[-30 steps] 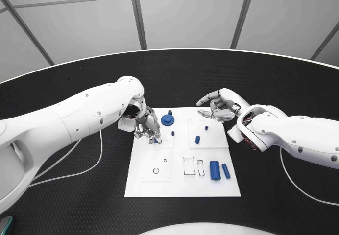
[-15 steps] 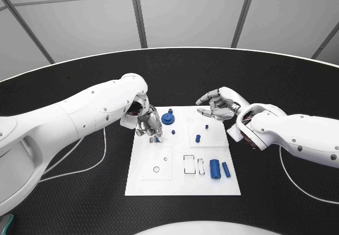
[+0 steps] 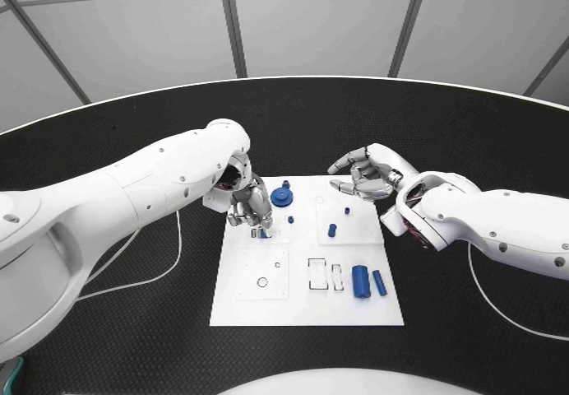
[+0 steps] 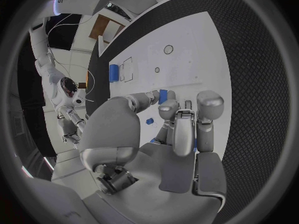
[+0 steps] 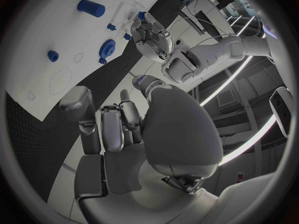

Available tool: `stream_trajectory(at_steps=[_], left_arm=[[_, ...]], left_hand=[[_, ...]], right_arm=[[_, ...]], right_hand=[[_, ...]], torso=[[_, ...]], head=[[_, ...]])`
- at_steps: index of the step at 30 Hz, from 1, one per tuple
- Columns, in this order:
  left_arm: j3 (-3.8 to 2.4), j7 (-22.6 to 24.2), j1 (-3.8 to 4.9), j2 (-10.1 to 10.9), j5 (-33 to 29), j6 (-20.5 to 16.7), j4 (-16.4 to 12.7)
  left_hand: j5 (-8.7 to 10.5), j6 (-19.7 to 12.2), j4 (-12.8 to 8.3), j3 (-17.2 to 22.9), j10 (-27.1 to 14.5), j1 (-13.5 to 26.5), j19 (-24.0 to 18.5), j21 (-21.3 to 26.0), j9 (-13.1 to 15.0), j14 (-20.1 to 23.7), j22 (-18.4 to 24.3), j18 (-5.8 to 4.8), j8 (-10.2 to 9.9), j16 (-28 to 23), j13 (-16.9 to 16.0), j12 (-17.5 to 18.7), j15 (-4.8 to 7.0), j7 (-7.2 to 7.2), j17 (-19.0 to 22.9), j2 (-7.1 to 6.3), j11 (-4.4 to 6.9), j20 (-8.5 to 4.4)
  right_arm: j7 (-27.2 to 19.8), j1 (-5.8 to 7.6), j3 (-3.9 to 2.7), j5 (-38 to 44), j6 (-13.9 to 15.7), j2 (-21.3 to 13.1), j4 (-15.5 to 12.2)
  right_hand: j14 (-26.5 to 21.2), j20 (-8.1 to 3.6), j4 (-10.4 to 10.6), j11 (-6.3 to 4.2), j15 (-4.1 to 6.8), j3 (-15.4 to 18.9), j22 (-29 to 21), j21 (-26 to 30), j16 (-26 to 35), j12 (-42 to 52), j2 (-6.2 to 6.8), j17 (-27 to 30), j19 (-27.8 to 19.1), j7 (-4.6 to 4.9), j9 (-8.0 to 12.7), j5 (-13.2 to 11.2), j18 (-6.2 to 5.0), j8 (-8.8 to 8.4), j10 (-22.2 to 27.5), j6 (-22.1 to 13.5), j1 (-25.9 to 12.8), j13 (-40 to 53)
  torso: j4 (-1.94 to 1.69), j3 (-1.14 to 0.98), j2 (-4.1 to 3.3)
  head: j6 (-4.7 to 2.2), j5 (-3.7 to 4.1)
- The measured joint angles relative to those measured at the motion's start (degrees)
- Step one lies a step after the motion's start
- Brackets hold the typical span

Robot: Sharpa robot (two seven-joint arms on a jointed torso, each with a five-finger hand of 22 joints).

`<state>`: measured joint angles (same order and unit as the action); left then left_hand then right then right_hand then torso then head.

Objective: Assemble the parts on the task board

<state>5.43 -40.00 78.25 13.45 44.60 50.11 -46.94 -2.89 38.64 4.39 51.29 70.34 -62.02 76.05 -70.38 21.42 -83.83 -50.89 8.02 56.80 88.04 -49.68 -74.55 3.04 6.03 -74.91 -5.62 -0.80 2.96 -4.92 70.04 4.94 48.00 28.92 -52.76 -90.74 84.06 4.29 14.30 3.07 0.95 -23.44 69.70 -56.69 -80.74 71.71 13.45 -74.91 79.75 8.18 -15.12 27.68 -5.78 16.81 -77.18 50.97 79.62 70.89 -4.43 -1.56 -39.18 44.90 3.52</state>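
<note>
A small blue part (image 3: 257,234) is pinched by the left hand (image 3: 250,207) over the white board (image 3: 306,304) — fingers drawn together. Beside it, a blue gear (image 3: 281,197) is seen. The right hand (image 3: 362,178) is held curled at the board's far right corner, nothing gripped.

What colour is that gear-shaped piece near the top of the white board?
The gear-shaped piece is blue, clearest in the head view.

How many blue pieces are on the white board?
8, maybe more hidden: a gear, a peg behind it, a dot, a peg, a peg, two cylinders, and one at the left hand fingertips.
</note>
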Motion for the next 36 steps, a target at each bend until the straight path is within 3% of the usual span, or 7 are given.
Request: stream_trajectory(at_steps=[13,24,36], left_arm=[[0.02,0.0,-0.04,-1.2,0.59,1.13,2.21],[0.05,0.0,-0.13,-1.97,1.3,-0.3,3.55],[0.07,0.0,-0.22,-2.57,1.5,-0.42,4.09]], left_hand=[[0.03,0.2,-0.38,-0.38,1.03,-0.23,0.19,0.0,-0.09,0.0,-0.13,0.0,-0.65,0.0,-1.86,-0.71,0.0,0.19,0.0,0.22,0.01,-0.19],[0.12,0.3,-0.54,-0.54,1.02,0.0,0.19,0.0,-0.07,0.0,-0.21,0.0,-0.91,0.0,-2.32,-1.03,0.0,0.09,0.0,0.46,0.0,-0.19],[0.35,0.51,-0.54,-0.54,1.43,-0.02,0.19,-0.19,-0.04,0.0,-0.27,0.0,-1.29,0.0,-2.94,-1.06,0.0,0.28,0.0,0.48,0.01,-0.19]], right_arm=[[0.18,0.01,0.0,0.0,0.31,-0.29,-0.47],[0.25,0.01,-0.01,0.01,0.42,-0.38,-0.8],[0.23,0.01,-0.01,0.01,0.44,-0.36,-0.91]], right_hand=[[0.0,0.0,-0.16,0.0,0.0,-0.16,0.01,0.0,0.0,0.0,0.0,0.01,0.0,0.0,0.05,0.0,0.0,0.0,0.0,0.0,0.0,-0.01],[0.0,0.0,-0.23,0.0,0.0,-0.23,0.05,0.0,0.0,0.0,0.0,0.01,0.0,0.0,0.04,0.0,0.0,0.0,0.0,0.0,0.0,-0.01],[0.0,0.0,-0.23,0.0,0.0,-0.23,0.04,0.0,0.0,0.0,0.0,-0.03,0.0,0.0,0.03,0.0,0.0,0.0,0.0,0.0,0.0,-0.01]], torso=[[0.02,0.02,-0.08],[0.05,-0.12,-0.2],[0.05,-0.12,-0.12]], head=[[0.38,0.25],[0.71,0.36],[1.12,0.45]])
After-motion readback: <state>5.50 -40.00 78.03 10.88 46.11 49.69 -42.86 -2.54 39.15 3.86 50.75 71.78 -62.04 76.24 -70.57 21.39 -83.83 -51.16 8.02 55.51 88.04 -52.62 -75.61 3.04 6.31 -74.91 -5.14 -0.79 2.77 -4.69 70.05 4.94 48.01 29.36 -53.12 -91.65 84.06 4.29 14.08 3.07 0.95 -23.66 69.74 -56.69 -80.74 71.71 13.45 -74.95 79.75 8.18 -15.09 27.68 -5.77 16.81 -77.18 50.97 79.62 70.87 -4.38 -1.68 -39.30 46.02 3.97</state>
